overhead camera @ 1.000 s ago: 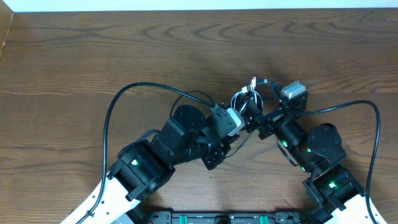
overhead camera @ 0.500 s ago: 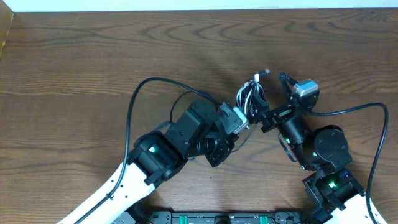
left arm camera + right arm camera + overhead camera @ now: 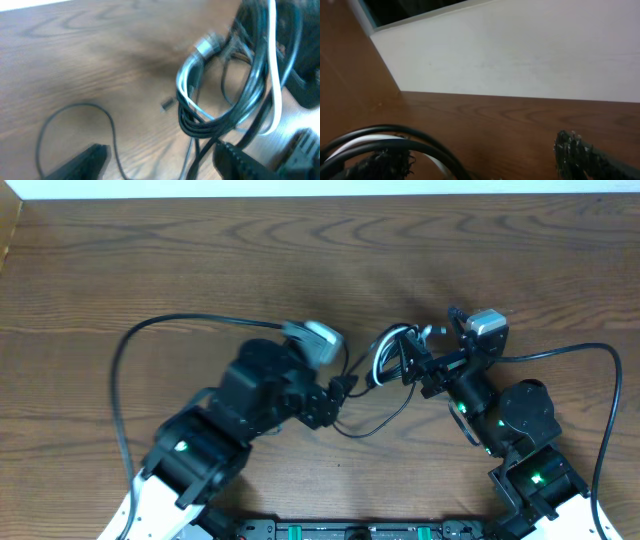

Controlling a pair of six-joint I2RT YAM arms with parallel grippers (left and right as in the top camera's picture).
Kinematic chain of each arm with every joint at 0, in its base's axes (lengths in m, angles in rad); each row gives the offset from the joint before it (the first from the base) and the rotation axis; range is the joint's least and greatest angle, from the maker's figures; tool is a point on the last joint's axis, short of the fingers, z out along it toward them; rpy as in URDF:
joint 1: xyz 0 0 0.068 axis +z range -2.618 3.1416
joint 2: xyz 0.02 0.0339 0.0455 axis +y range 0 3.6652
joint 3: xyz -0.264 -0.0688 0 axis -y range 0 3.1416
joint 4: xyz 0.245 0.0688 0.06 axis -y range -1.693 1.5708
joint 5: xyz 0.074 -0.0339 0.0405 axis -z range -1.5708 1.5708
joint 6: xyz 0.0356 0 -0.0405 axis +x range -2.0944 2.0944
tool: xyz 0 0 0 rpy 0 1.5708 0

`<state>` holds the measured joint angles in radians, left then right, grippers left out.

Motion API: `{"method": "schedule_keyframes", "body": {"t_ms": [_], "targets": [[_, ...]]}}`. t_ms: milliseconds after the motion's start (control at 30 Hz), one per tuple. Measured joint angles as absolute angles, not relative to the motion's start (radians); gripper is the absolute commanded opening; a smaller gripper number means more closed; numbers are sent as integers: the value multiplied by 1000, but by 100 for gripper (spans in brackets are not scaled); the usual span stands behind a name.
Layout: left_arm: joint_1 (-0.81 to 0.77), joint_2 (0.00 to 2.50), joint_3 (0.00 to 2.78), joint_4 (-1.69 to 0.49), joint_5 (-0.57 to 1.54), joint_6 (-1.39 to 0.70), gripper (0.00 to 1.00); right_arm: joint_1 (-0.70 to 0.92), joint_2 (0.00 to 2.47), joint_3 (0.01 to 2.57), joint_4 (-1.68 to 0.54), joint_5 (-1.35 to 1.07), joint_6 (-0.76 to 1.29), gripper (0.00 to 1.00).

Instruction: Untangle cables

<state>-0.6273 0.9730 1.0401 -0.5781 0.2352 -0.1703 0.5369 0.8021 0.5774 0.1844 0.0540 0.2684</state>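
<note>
Cables: we saw the cables [image 3: 392,352], one white and the rest black, bunched in a looped tangle in the air above the table [image 3: 150,270] between the two arms, nearer the right one.
Loose strand: a thin black strand [image 3: 375,423] trailed from the tangle across the wood toward the left arm.
Left gripper: the left gripper [image 3: 343,388] stood just beside the tangle, jaws parted, nothing clamped between them.
Right gripper: the right gripper [image 3: 415,366] sat at the tangle with jaws spread wide. Cable loops arched over one finger [image 3: 375,165], and they hung on it.
</note>
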Motion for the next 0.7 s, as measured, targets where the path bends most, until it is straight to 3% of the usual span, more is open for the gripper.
{"method": "schedule_keyframes", "body": {"t_ms": [300, 467, 700], "targets": [[-519, 1042, 1040, -521, 342, -467, 86, 537, 797, 577, 192, 2, 271, 88], [-410, 1135, 1040, -525, 345, -610, 93, 537, 796, 577, 191, -9, 271, 89], [-369, 1181, 1040, -502, 380, -594, 96, 537, 795, 578, 121, -9, 271, 89]]}}
